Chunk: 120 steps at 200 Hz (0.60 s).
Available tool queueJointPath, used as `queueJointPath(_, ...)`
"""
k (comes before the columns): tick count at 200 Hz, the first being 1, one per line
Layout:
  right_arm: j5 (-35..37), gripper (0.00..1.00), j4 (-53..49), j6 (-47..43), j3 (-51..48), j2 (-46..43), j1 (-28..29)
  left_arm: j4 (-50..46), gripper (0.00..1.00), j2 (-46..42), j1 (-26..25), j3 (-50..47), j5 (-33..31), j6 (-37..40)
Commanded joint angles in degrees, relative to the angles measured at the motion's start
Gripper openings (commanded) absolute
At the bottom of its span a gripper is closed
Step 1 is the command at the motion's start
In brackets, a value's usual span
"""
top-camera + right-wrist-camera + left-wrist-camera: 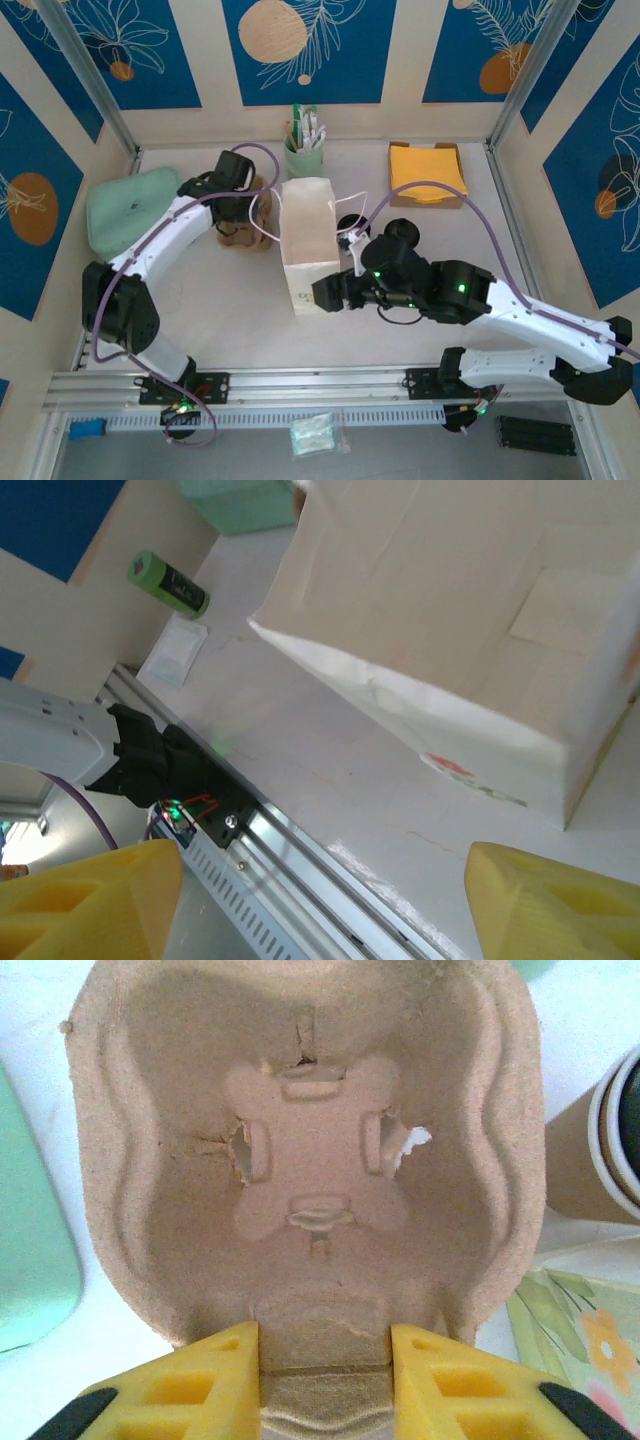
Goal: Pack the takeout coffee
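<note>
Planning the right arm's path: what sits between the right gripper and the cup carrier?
A white paper bag stands between right gripper and cup carrier; top view.

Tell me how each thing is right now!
Paper bag, standing upright.
Cup carrier, empty, middle bridge pinched by left gripper.
Takeout coffee, upright, lid on.
Right gripper, open, holding nothing.

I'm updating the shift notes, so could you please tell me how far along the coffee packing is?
Done: a paper bag is set out. In hand: the left gripper holds the middle bridge of the cup tray; the right gripper is open by the bag. Left: the lidded cup stands beside the tray, unpacked.
</note>
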Motion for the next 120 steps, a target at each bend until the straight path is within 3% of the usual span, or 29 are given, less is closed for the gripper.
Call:
queueJointPath(1,1.3,0.75,-2.2,-1.5,2.4,-2.9,-1.5,-1.2,0.33,-3.5,1.8,-0.4,-1.5,1.8)
queueJointPath(67,1.2,0.75,-4.9,-2.3,4.4,-6.8,-8.0,-4.4,0.33,-11.7,7.9,-2.9,-1.9,4.2)
queueJointPath(120,-4.0,0.76,-6.3,-3.3,9.1,-3.3,-16.9,-14.7,0.32,-16.9,9.9,10.1,-0.9,5.7)
